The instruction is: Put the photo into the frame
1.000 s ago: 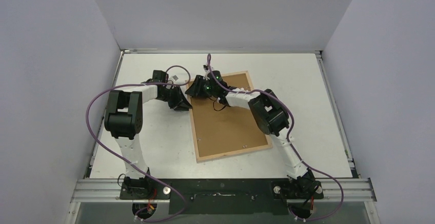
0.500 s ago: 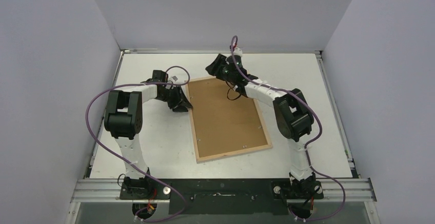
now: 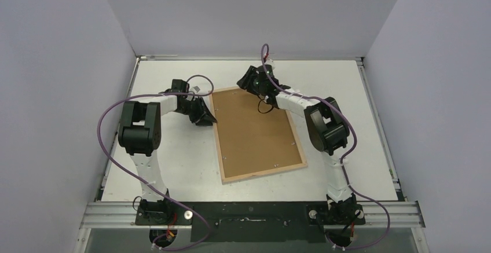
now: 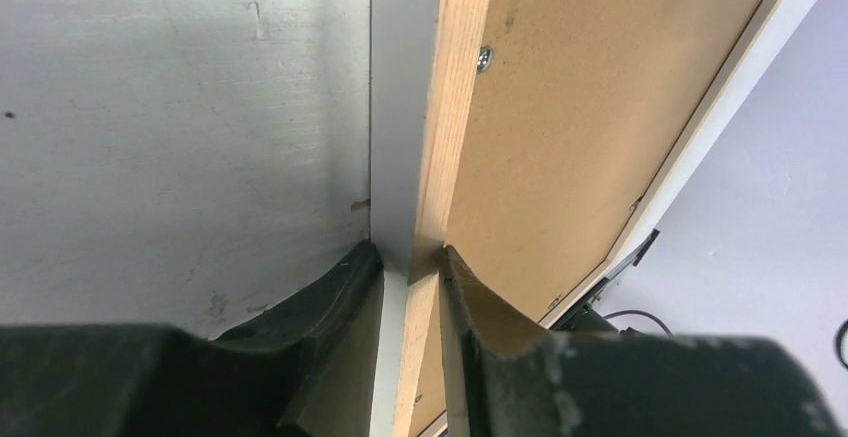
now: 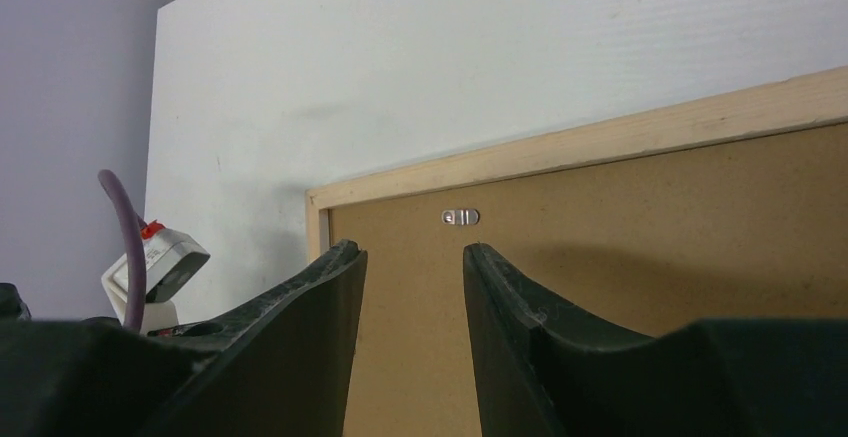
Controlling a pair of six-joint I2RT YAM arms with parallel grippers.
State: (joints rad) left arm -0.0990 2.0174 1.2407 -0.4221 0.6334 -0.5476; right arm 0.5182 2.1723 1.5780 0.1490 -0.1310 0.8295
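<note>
Pinching the frame by its thin wooden side rail, the left gripper clamps what looks light, rigid and best taken at the rim, while the right gripper hovers open and empty.

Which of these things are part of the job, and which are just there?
Part of the job: light wooden picture frame lying back side up; brown fibreboard backing panel in it; left hand gripping its edge; right hand open by its far edge.
Just there: purple cables; white table; grey walls.

The left gripper pinches the frame edge between its fingers. The right gripper hangs parted, gripping nothing, right arm stretched far forward.
</note>
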